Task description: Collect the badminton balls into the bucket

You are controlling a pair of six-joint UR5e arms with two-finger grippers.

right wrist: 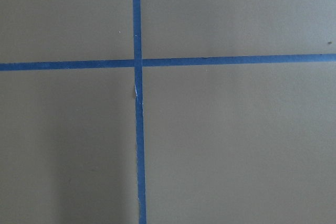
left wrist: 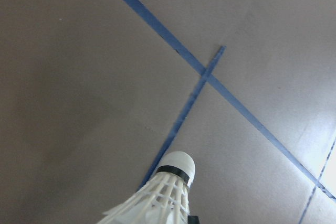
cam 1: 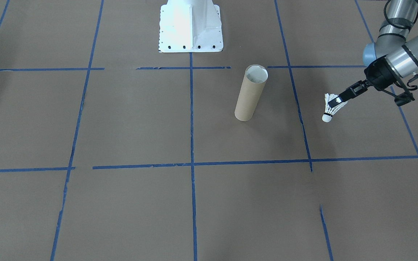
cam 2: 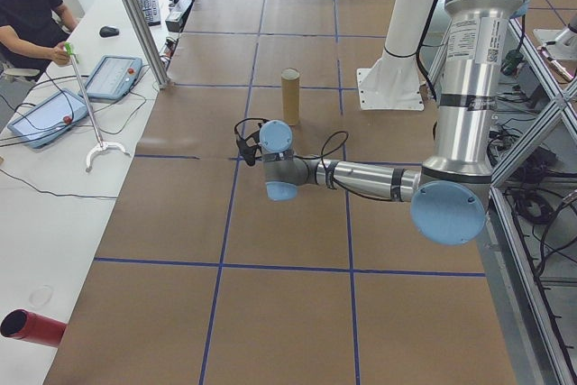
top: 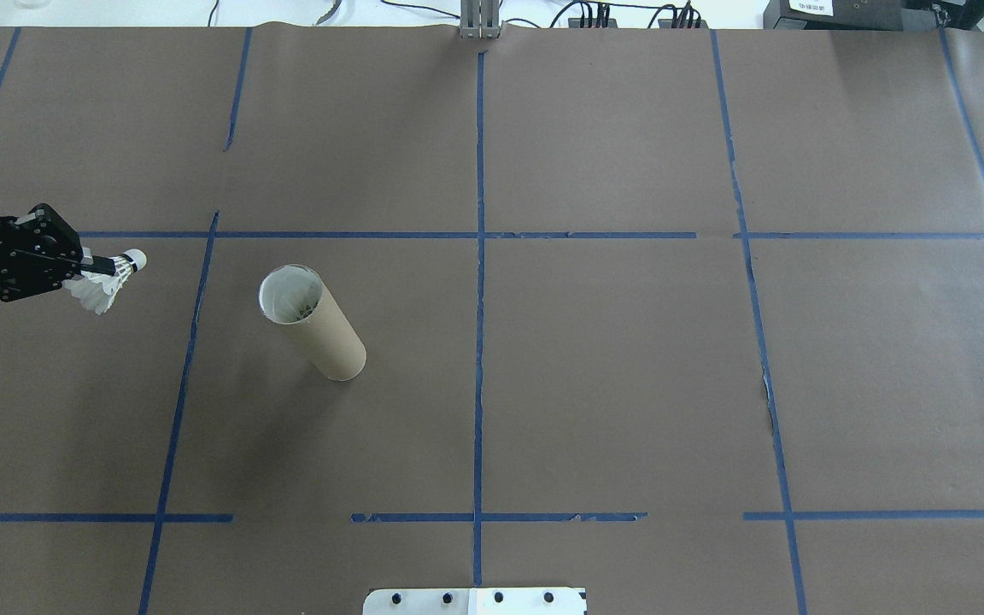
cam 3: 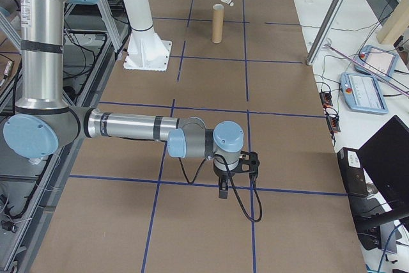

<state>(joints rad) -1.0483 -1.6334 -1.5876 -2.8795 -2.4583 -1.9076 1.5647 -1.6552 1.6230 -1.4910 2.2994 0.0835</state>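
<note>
Standing upright on the brown-papered worktop [top: 594, 367]: the cardboard tube [top: 314, 324], mouth open upward, white inside. In the overhead view, something pale and ribbed showing low in its bore, too dim to name. In the front-facing view, only the white inner wall showing at the tube's rim.

Being held clear of the worktop by the left gripper [top: 95, 269]: the shuttlecock [top: 112, 280], the jaws clamped on its feather skirt, the cork tip pointing away from the wrist. Hanging well apart from the tube, across a blue tape line [top: 184, 376] from it, not over the mouth. In the front-facing view, cork tip lowest, skirt tilted up toward the black fingers [cam 1: 341, 97]. From the left wrist camera, only the cork, its dark band and the top of the feathers filling the bottom edge, with a crossing of tape lines beyond; no tube in that view.

Showing in the right side view alone: the right gripper [cam 3: 223, 191], pointing down near a tape line at the near end of the worktop, far from tube and shuttlecock; cannot tell there whether its jaws are apart or together. From its wrist camera, nothing but paper and a tape cross.

Standing at the robot's edge of the worktop: the white pedestal base [cam 1: 190, 26]. In the left side view only, a seated person [cam 2: 32, 11] at a side desk with tablets.
</note>
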